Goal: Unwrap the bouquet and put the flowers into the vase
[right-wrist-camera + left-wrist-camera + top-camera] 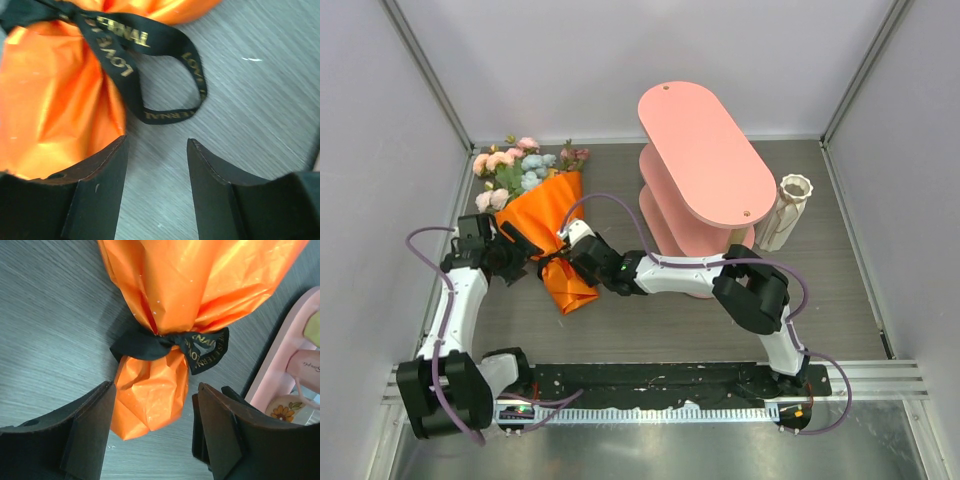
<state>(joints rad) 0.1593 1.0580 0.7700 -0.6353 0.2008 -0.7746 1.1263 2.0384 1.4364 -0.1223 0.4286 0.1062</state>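
The bouquet [545, 218] lies on the table at the left, its flowers [520, 165] pointing to the far left corner. Orange paper [200, 285] wraps it, and a black ribbon bow [165, 345] is tied around it. My left gripper [154, 386] is open, and the crumpled paper tail [150, 400] below the bow lies beneath and ahead of its jaws. My right gripper [156, 140] is open over bare table, with the paper [55, 115] at its left finger and a ribbon loop [172, 115] just ahead. The cream ribbed vase [788, 210] stands upright at the far right.
A pink three-tier oval shelf [700, 165] stands between the bouquet and the vase, close to the right arm's forearm. Its lower tier [280, 375] shows at the right of the left wrist view. Grey walls enclose the table on three sides.
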